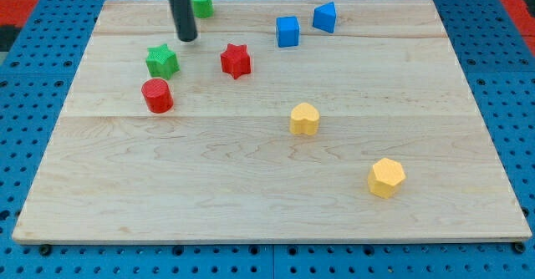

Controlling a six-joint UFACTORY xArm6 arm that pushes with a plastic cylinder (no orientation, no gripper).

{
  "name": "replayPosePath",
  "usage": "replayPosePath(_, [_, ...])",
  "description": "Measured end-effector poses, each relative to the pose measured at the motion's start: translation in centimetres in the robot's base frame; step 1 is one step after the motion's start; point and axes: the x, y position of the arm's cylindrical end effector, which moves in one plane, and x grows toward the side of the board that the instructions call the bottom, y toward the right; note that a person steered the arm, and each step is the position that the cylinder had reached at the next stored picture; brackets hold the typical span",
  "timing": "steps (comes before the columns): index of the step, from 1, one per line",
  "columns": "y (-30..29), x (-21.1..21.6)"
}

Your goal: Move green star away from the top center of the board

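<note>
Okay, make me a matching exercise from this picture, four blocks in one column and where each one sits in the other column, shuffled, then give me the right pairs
Column one:
1. green star
2. green cylinder
3. red cylinder
4. red star

Column two:
A. at the board's top edge, just to the view's right of the rod
B. below the green star
C. to the view's right of the green star
D. below and to the view's left of my tip

Pairs: 1-D, 2-A, 3-B, 4-C
</note>
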Motion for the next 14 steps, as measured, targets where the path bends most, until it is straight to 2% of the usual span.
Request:
replayPosePath(1, [1.1,3.3])
replayPosePath(4, [-7.1,4.9])
replayPosePath(6, [-8.9,5.0])
replayPosePath(8, [-10.6,10.1])
replayPosePath(10, [-12.1,12.5])
replayPosePath(12, [-12.8,16.7])
replayPosePath(13, [-12.3,16.7])
replayPosePath(14, [-12.2,13.1])
